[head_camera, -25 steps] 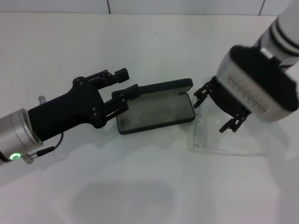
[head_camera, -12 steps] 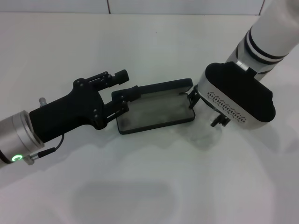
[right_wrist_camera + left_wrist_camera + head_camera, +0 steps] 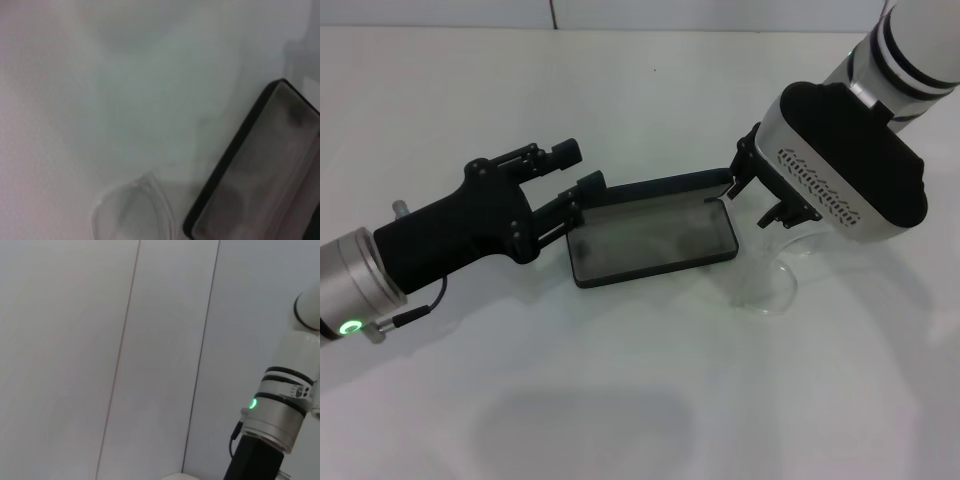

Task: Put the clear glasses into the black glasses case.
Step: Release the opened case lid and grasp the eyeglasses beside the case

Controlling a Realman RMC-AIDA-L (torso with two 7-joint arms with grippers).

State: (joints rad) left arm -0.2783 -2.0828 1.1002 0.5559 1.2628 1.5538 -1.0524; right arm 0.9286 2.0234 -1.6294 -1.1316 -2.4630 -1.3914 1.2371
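Observation:
The black glasses case (image 3: pixel 655 240) lies open at the table's middle, grey lining up, its lid (image 3: pixel 660 187) standing along the far side. Its corner also shows in the right wrist view (image 3: pixel 260 170). My left gripper (image 3: pixel 577 168) is at the case's left end, open, with its nearer finger (image 3: pixel 588 186) well above the lid's end. My right gripper (image 3: pixel 763 197) hovers at the case's right end, shut on the clear glasses (image 3: pixel 767 287). They hang below it, a lens reaching the table just right of the case (image 3: pixel 131 212).
The tabletop (image 3: pixel 620 400) is plain white, with a tiled wall edge at the back. The left wrist view shows only wall panels and my other arm's white forearm (image 3: pixel 280 405) with a green light.
My right gripper carried the glasses leftward to the case's right end, then rose and drew back a little. The left gripper shifted slightly left, still above the lid's end.

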